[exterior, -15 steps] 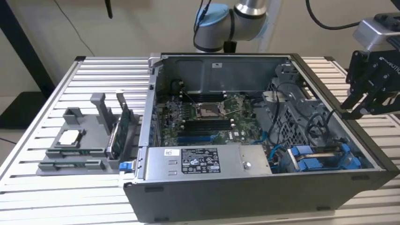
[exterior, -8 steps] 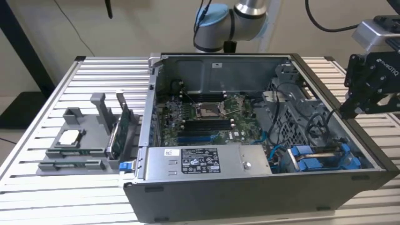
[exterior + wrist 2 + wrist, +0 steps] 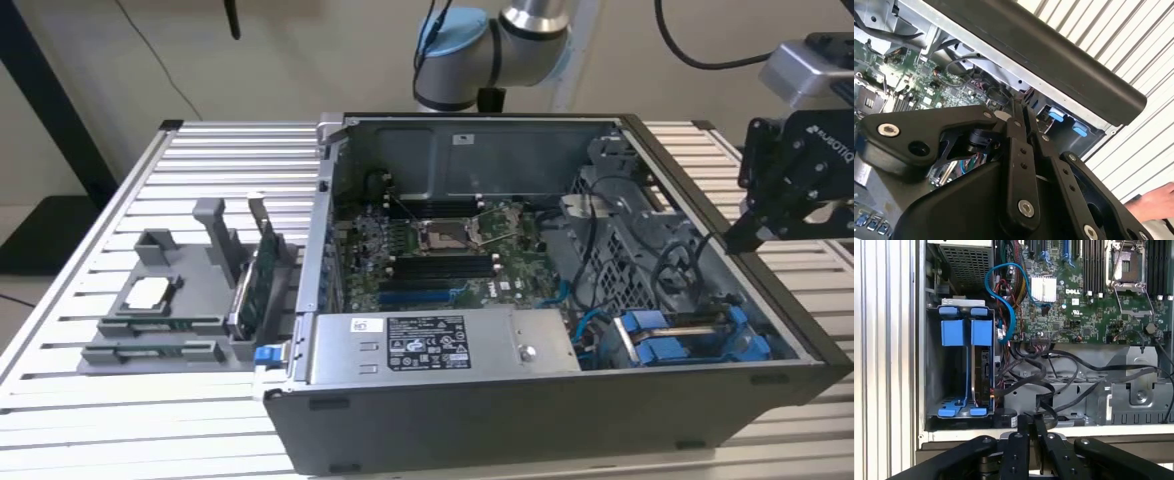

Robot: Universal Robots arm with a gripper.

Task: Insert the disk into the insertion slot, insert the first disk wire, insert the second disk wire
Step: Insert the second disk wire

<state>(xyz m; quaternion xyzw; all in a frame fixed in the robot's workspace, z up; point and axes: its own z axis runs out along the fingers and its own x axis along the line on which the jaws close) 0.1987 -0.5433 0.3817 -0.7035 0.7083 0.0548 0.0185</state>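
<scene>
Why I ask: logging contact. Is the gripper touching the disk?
Apart. In the first wrist view the gripper hangs at the case rim, fingers shut, and the disk stands in the insertion slot, black cables lying between.

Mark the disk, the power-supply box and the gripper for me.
the disk (image 3: 984, 365), first wrist view, drive edge inside its blue carrier.
the power-supply box (image 3: 414, 342), exterior view, label on its top face.
the gripper (image 3: 1031, 420), first wrist view, midway between its fingertips.
</scene>
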